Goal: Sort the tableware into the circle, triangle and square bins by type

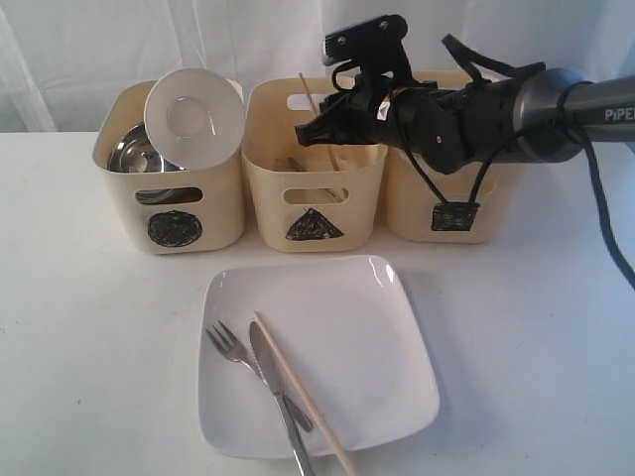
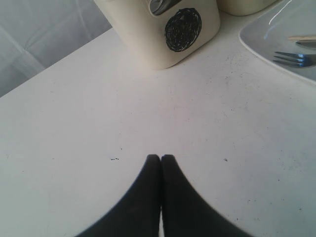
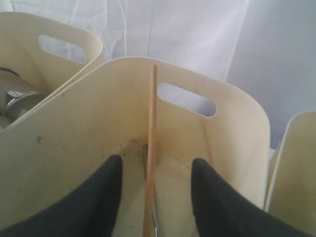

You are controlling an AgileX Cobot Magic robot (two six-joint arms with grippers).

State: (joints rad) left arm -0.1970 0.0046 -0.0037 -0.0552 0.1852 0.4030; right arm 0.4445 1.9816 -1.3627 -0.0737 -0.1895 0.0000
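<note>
Right claw (image 1: 316,127) over triangle bin (image 1: 268,198), upright chopstick (image 1: 309,97) just beside its tips. Circle bin (image 1: 220,213) left of claw, square bin (image 1: 417,220) right. In front of claw on tabletop (image 1: 99,347): white square plate (image 1: 357,337) with fork (image 1: 226,345), knife (image 1: 268,367), loose chopstick (image 1: 298,382).

White lettering "PiPE", cut off at the frame edge, on the grey right robot arm (image 1: 580,104), black scribbled circle (image 1: 175,229) on the left cream plastic tub (image 1: 224,203), black scribbled triangle (image 1: 315,226) on the middle cream plastic tub (image 1: 266,193), black scribbled square (image 1: 454,217) on the right cream plastic tub (image 1: 409,213).
</note>
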